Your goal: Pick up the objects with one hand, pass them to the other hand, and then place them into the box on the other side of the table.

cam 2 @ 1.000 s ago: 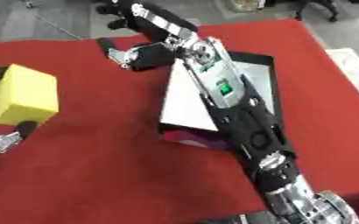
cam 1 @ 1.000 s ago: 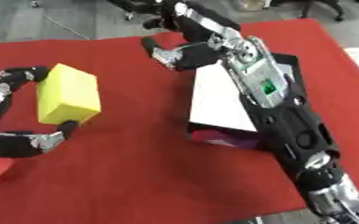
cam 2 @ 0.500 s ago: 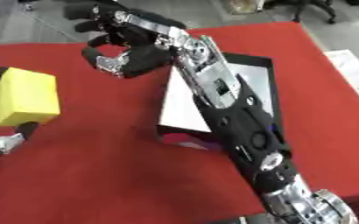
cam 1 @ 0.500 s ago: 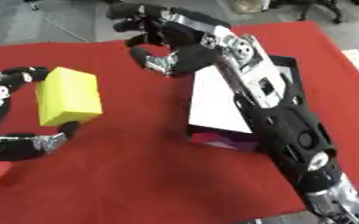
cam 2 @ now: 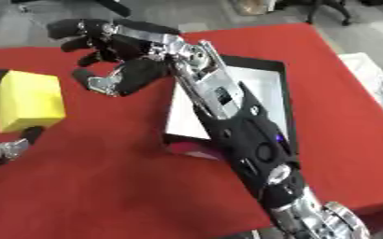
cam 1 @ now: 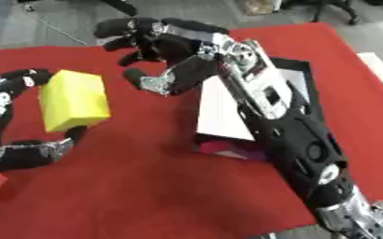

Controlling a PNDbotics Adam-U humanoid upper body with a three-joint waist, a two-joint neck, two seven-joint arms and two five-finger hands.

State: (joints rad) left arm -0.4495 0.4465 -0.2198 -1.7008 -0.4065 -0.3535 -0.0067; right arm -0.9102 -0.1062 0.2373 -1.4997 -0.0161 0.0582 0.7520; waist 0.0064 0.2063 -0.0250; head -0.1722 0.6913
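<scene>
My right hand (cam 1: 166,56) is up at about 11 o'clock in the picture, with its fingers spread wide and nothing in it. I have it like that so it is ready to take something, and the palm faces toward my other hand. My left hand (cam 1: 15,121) is over at 9 o'clock. It holds the yellow block (cam 1: 74,99) with a finger on top and a thumb underneath, so the block sits pinched between them. The block is lifted and tipped a little toward the right hand, which I think makes it easy to pass. The two hands are near each other but not touching yet, so I think the pass is the step I am on. My long right arm (cam 1: 285,130) comes in from 5 o'clock and lies across the box (cam 2: 260,88), hiding part of it. The box is black with a white inside and sits at about 3 o'clock on the red cloth (cam 1: 145,186). That is where the block should go. Something pink shows at the box's near edge, but I cannot tell what it is.
</scene>
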